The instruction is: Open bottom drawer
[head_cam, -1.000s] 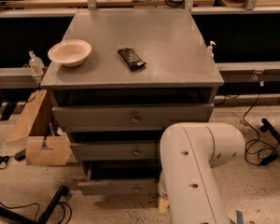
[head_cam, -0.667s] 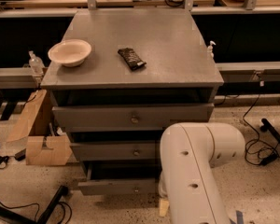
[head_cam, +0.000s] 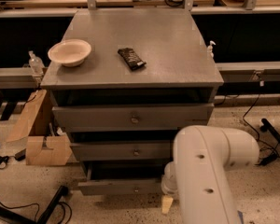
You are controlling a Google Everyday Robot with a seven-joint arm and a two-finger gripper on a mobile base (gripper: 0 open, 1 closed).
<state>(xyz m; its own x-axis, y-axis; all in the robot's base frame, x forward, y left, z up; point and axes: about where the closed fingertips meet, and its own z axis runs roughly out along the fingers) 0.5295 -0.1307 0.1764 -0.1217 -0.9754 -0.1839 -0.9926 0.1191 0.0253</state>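
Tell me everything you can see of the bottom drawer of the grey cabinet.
The bottom drawer is the lowest of three, with a slim grey front that looks like metal and a small round centre knob. It stands partly pulled out, a dark opening above its front. The white arm covers its right end. The gripper is at that end, mostly hidden, so contact cannot be judged.

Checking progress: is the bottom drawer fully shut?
No, the bottom drawer juts out of the cabinet, with the gripper low at its right end.
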